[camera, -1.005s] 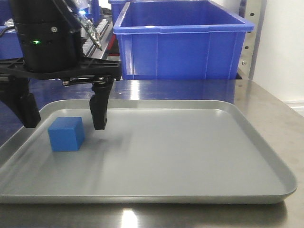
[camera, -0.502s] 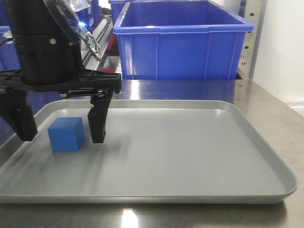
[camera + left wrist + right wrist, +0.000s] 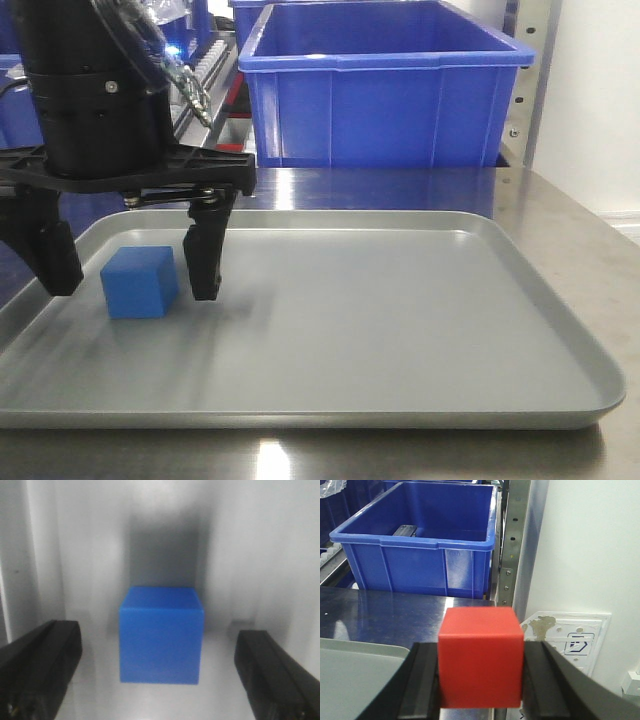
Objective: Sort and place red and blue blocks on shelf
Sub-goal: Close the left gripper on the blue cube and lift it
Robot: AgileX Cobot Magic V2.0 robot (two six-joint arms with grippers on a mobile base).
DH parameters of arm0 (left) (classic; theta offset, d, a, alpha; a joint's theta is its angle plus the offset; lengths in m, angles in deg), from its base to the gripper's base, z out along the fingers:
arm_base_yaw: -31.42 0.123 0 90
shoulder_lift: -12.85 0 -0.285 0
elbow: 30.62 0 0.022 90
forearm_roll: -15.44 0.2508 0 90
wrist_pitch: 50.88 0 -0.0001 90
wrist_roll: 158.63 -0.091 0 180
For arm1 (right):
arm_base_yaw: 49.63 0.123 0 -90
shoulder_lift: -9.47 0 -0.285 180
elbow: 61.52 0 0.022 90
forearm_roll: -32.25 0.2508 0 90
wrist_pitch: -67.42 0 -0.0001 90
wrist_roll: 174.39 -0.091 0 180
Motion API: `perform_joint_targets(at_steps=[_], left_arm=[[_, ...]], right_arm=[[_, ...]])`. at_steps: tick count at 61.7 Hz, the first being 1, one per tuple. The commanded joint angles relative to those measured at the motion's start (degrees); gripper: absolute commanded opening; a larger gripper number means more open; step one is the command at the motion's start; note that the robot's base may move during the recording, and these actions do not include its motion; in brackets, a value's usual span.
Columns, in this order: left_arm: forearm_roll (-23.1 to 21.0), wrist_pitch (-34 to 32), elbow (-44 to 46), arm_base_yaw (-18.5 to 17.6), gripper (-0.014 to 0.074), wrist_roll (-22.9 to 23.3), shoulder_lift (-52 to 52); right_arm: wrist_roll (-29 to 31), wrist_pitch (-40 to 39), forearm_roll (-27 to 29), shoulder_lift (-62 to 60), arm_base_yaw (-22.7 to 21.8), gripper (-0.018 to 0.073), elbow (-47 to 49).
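Observation:
The blue block (image 3: 140,283) rests on the left part of the grey tray (image 3: 540,290). My left gripper (image 3: 132,290) is open and straddles it, one finger (image 3: 205,262) on its right and the other (image 3: 55,255) on its left, both clear of it. From the left wrist, the blue block (image 3: 161,635) lies centred between the spread jaws of the left gripper (image 3: 157,636). My right gripper (image 3: 481,676) is shut on the red block (image 3: 481,655), held in the air beyond the tray's right corner (image 3: 350,675). The shelf's steel upright (image 3: 512,540) stands behind.
A large blue bin (image 3: 380,100) sits behind the tray, and the right wrist view shows the same bin (image 3: 420,565). The steel table (image 3: 560,210) carries the tray. A white wall with a socket plate (image 3: 570,640) lies to the right.
The left gripper has come down around the blue block, its fingertips now level with the block's lower half. The block has not moved.

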Motion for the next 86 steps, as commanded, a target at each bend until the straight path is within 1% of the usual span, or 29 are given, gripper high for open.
perform_joint_targets(at_steps=[1,7,12,17,24,30,33,48,67,69,71,73,74,76,78,79,84,86], left_arm=[[0.1,-0.7,1.2,-0.3,0.0595,0.6,2.4],[0.1,-0.7,1.2,-0.3,0.0553,0.6,2.4],[0.1,-0.7,1.2,-0.2,0.0484,0.7,2.4],[0.1,-0.7,1.2,-0.2,0.0375,1.6,2.4],[0.1,-0.8,1.2,-0.2,0.0209,1.6,2.5],[-0.1,-0.8,1.2,-0.2,0.0115,1.6,2.8],[-0.2,-0.6,1.2,-0.2,0.0126,1.6,3.1],[-0.3,-0.5,1.2,-0.2,0.0122,1.6,6.6],[-0.4,-0.9,0.1,0.0,0.0122,1.4,16.8],[-0.4,-1.9,-0.6,0.0,0.0122,-0.2,17.9],[-0.4,-3.7,-1.9,0.0,0.0122,-2.9,19.0],[-0.9,-5.6,-3.1,0.0,0.0122,-6.5,20.4],[-1.5,-6.9,-4.0,0.0,0.0122,-9.4,20.9],[-2.8,-8.6,-5.4,0.1,0.0122,-13.1,22.3],[-4.9,-11.1,-7.0,0.6,0.0122,-17.4,23.4],[-6.9,-12.2,-7.8,0.9,0.0122,-19.1,23.9],[-14.5,-17.3,-12.5,2.5,0.0122,-27.1,26.8],[-17.5,-19.5,-14.2,3.0,0.0122,-29.3,27.9]], right_arm=[[0.3,-5.0,-0.4,0.2,-0.3,0.0121,1.6],[0.3,-5.0,-0.4,0.2,-0.3,0.0121,1.6],[0.3,-5.0,-0.4,0.2,-0.3,0.0121,1.6],[0.3,-5.0,-0.4,0.2,-0.3,0.0121,1.6],[0.3,-5.0,-0.4,0.2,-0.3,0.0121,1.6],[0.3,-5.0,-0.4,0.2,-0.3,0.0121,1.6],[0.3,-5.0,-0.4,0.2,-0.3,0.0121,1.6],[0.3,-5.0,-0.4,0.2,-0.3,0.0121,1.6],[0.3,-5.0,-0.4,0.2,-0.3,0.0121,1.6],[0.3,-5.0,-0.4,0.2,-0.3,0.0121,1.6],[0.3,-5.0,-0.4,0.2,-0.3,0.0121,1.6],[0.3,-5.0,-0.4,0.2,-0.3,0.0121,1.6],[0.3,-5.0,-0.4,0.2,-0.3,0.0121,1.6],[0.3,-5.0,-0.4,0.2,-0.3,0.0121,1.6],[0.3,-5.0,-0.4,0.2,-0.3,0.0121,1.6],[0.3,-5.0,-0.4,0.2,-0.3,0.0121,1.6],[0.3,-5.0,-0.4,0.2,-0.3,0.0121,1.6],[0.3,-5.0,-0.4,0.2,-0.3,0.0121,1.6]])
